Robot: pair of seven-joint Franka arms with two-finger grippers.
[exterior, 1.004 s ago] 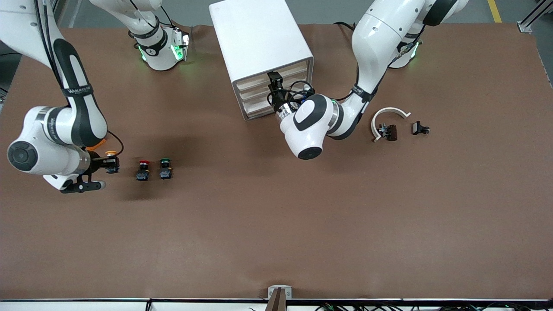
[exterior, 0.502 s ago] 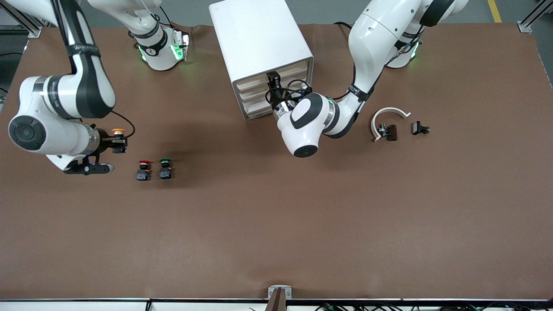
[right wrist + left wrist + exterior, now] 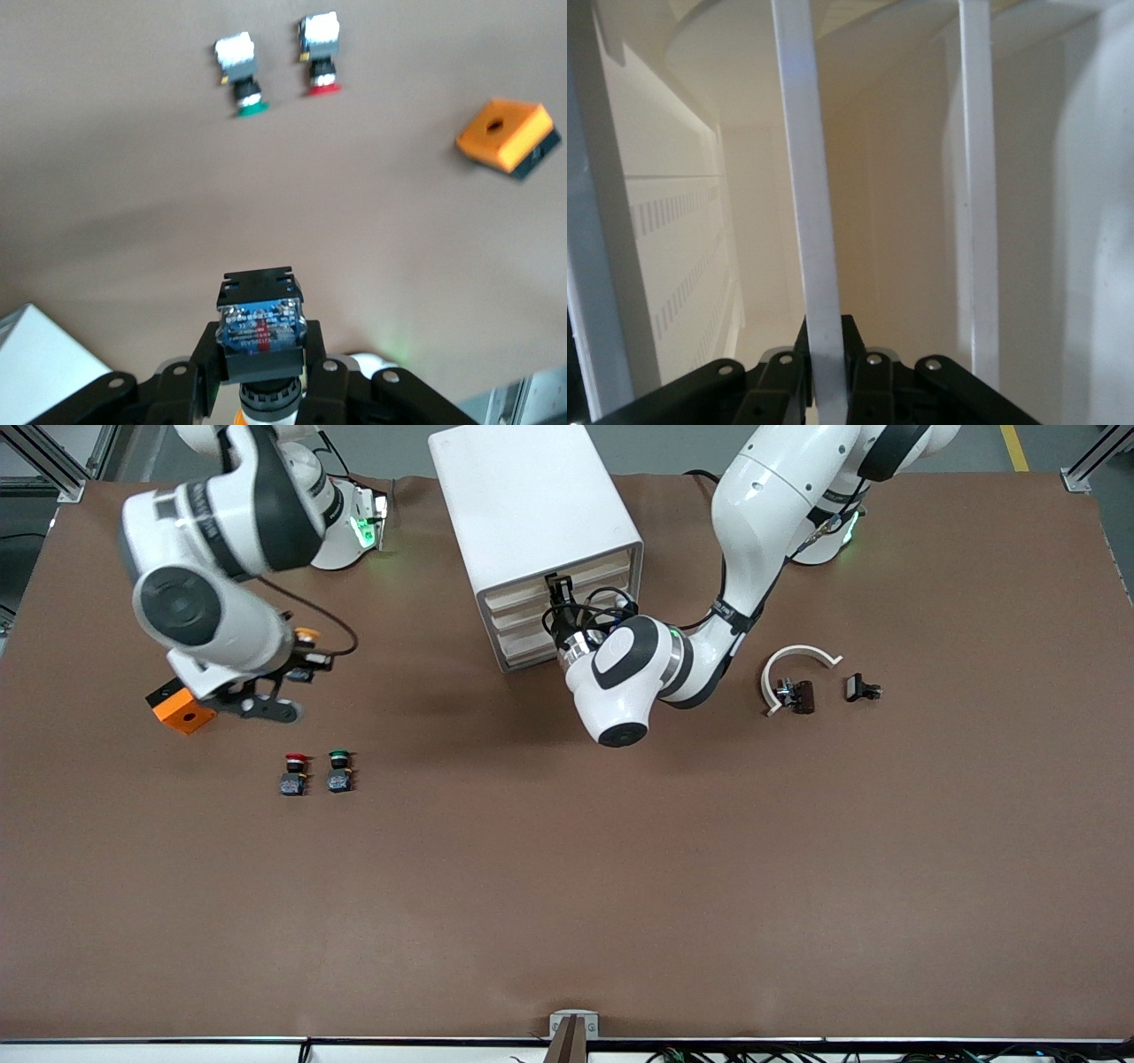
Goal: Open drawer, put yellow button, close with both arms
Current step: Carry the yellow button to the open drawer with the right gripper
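The yellow button (image 3: pixel 261 323) sits clamped in the right claw (image 3: pixel 301 664), up over the brown surface (image 3: pixel 567 886). Nearest the front camera lie the red button (image 3: pixel 293 773) and green button (image 3: pixel 338 771), then an orange block (image 3: pixel 182 710). At the white drawer cabinet (image 3: pixel 532 522), the left claw (image 3: pixel 827 376) pinches a thin drawer handle (image 3: pixel 811 195).

Two glossy white jointed arms (image 3: pixel 753 514) with black bands, black cables, green-lit bases, screw-studded black fingers (image 3: pixel 208 367).
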